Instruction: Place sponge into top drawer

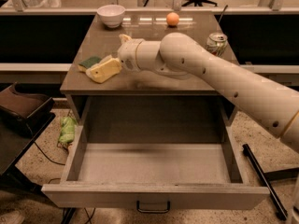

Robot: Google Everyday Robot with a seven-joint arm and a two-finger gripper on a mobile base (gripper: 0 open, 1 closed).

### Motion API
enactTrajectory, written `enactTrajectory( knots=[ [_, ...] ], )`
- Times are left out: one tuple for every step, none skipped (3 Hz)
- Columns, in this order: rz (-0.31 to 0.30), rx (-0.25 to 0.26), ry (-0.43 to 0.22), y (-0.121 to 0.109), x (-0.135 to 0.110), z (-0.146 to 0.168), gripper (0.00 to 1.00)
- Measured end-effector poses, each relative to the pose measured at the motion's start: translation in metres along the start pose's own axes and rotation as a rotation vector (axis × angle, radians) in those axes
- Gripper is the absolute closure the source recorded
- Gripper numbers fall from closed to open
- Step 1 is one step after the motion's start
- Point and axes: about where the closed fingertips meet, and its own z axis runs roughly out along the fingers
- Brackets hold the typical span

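Note:
The sponge (pixel 89 62) lies at the left edge of the cabinet top, its dark green layer showing. My gripper (pixel 105 70) is at the end of the cream arm that reaches in from the right. It hovers over the sponge's right side, a little above the cabinet top, and hides part of the sponge. The top drawer (pixel 154 197) is pulled wide open below the cabinet top. It has nothing inside, and a small dark handle (pixel 153 208) on its front panel.
On the cabinet top (pixel 140 80) stand a white bowl (pixel 111 15) at the back left, an orange ball (pixel 173 18) at the back and a drink can (pixel 216 43) at the right. A light green plastic bundle (pixel 67 130) lies on the floor left of the drawer.

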Motion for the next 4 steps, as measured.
enactTrajectory(
  knots=[
    [0.010, -0.014, 0.003, 0.015, -0.005, 0.002, 0.00],
    [0.019, -0.024, 0.009, 0.023, -0.003, 0.011, 0.00],
    [0.025, -0.024, 0.024, 0.026, 0.001, 0.018, 0.00],
    [0.036, -0.014, 0.053, 0.023, 0.012, 0.022, 0.00]
  ],
)
